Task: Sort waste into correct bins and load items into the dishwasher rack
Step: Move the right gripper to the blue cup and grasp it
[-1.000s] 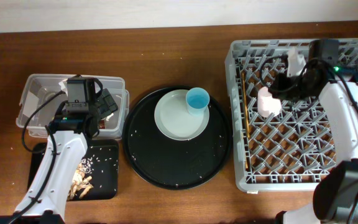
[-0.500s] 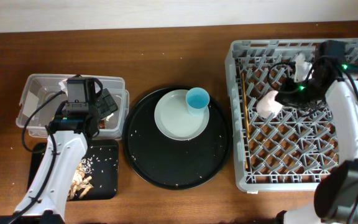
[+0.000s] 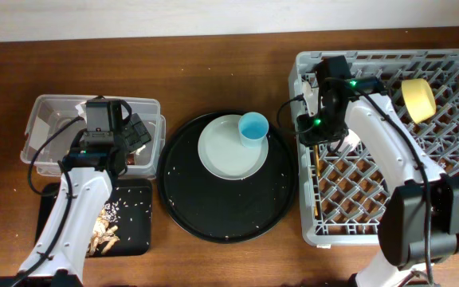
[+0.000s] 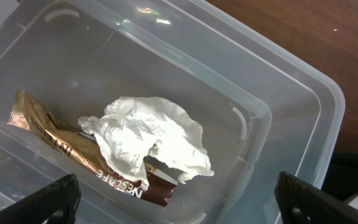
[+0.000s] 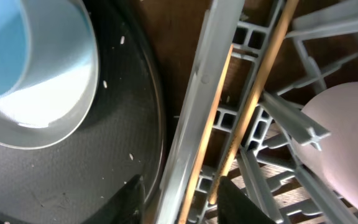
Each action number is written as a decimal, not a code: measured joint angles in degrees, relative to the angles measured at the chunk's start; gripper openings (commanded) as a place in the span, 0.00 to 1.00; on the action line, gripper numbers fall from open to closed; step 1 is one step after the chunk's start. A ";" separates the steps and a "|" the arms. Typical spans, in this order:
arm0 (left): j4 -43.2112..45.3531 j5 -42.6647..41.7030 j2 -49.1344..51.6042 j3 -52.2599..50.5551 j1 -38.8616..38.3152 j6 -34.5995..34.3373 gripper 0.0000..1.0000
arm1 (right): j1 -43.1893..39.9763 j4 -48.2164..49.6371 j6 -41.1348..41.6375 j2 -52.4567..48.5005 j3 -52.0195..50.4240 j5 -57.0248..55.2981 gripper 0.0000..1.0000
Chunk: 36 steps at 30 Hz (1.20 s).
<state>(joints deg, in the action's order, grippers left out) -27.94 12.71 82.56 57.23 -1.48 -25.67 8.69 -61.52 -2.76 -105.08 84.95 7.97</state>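
My left gripper is open and empty above the clear box, which holds the white napkin and the brown wrapper. In the overhead view it hovers over the box. My right gripper is open and empty, straddling the left wall of the grey rack. The chopsticks lie along that wall. The pink cup sits just right of them. The yellow bowl rests in the rack. The blue cup stands on the pale plate.
The plate sits on a large round black tray strewn with rice grains. The small black tray at the front left holds food scraps and rice. The right arm lies across the rack.
My right arm has swung left across the rack, from near the pink cup to the rack's left wall. The yellow bowl has come into view. The left arm has not moved.
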 measured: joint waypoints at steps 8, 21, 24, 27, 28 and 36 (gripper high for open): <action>0.00 0.00 0.00 0.00 0.00 0.00 0.99 | 0.00 -1.81 0.17 -1.11 0.00 1.27 0.09; 0.04 0.00 0.00 0.00 0.00 0.00 0.99 | 0.00 -6.88 0.57 -1.42 4.00 1.09 0.48; 0.04 0.00 0.00 -0.02 0.00 0.00 0.99 | 0.98 -13.86 0.57 -1.46 17.14 5.27 0.44; -0.02 0.00 0.00 -0.02 0.00 0.00 0.99 | 8.72 -7.67 0.59 -1.22 17.86 8.07 0.42; -0.04 0.00 0.00 -0.02 0.00 0.00 0.99 | 11.50 -4.50 0.57 -1.27 17.35 8.00 0.42; -0.02 0.00 0.00 -0.02 0.00 0.00 0.99 | 20.63 4.09 0.57 -11.67 16.85 0.28 0.42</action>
<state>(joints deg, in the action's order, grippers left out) -27.97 12.71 82.56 57.21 -1.48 -25.67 29.32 -57.43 -2.20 -116.75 101.80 8.25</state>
